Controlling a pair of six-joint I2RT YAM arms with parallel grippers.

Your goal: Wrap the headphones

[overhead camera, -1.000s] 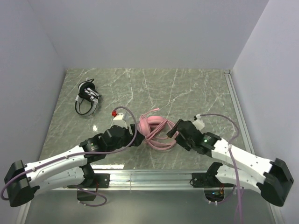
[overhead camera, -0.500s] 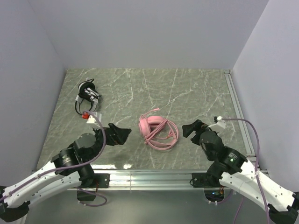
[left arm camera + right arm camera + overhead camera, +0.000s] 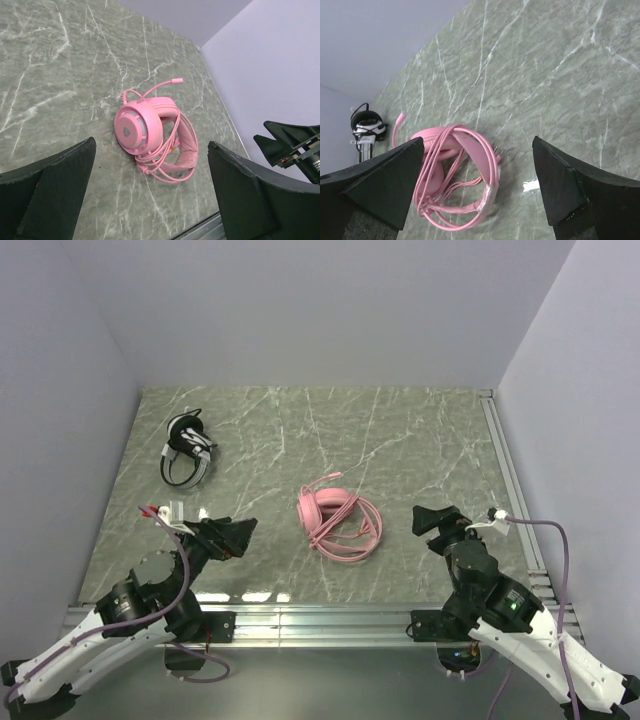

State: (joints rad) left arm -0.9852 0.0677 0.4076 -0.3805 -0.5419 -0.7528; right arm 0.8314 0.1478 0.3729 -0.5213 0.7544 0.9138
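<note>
Pink headphones [image 3: 340, 523]: mid-table, on its side, cable looped over the band; long axis diagonal, mic boom pointing away from the arms.
Black-and-white headphones [image 3: 188, 448]: far left.
Left gripper [image 3: 238, 533]: wide, empty, low, aimed right.
Right gripper [image 3: 437, 518]: wide, empty, aimed left.

Both arms are the same build: glossy white shell links with chunky black joint housings. The left arm [image 3: 72, 656] has a lilac left cable [image 3: 184, 565] running to a small white block [image 3: 176, 510] with a red plug [image 3: 150, 509] on the end. The right arm [image 3: 540, 645] has a matching right cable [image 3: 556, 540] plus a tiny green light [image 3: 515, 605] on its black joint. The left end effector [image 3: 238, 535] and right end effector [image 3: 432, 519] are matte black, and up close the fingers [image 3: 55, 192] look like flat, pointy wedges.
</note>
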